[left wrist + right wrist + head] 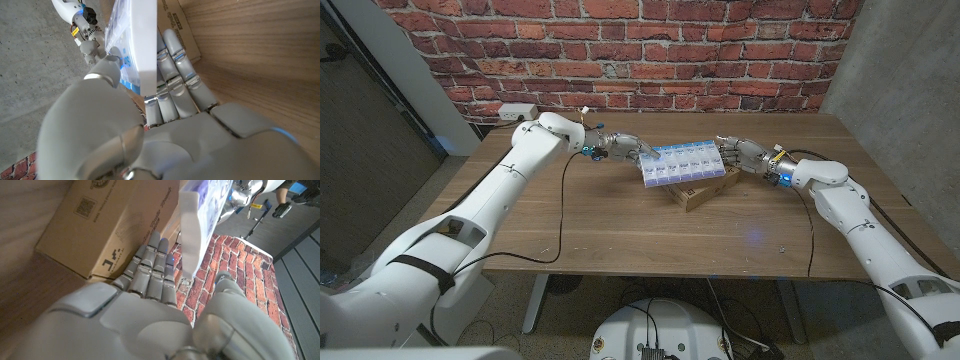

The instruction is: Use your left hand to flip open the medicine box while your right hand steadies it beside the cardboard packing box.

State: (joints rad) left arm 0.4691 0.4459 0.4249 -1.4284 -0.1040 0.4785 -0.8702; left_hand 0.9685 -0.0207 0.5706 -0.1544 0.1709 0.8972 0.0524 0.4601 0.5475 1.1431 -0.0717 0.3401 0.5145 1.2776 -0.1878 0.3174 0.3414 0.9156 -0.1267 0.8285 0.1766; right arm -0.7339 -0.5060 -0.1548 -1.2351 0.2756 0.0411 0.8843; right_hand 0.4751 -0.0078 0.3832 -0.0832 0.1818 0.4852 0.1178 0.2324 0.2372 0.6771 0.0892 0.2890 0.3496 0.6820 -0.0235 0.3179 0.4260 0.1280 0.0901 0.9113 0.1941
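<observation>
On the wooden table (pixel 620 225) I see the cardboard packing box (pixel 703 189) with the medicine box (pixel 681 163) raised just above it. My left hand (pixel 618 148) grasps its left end between thumb and fingers, and my right hand (pixel 742 152) is open at the right end.

Your left hand (pixel 620 148) and right hand (pixel 740 152) cover both ends of the medicine box (pixel 686 162) (its lid state you cannot tell), and the box hides most of the cardboard packing box (pixel 705 190).
</observation>
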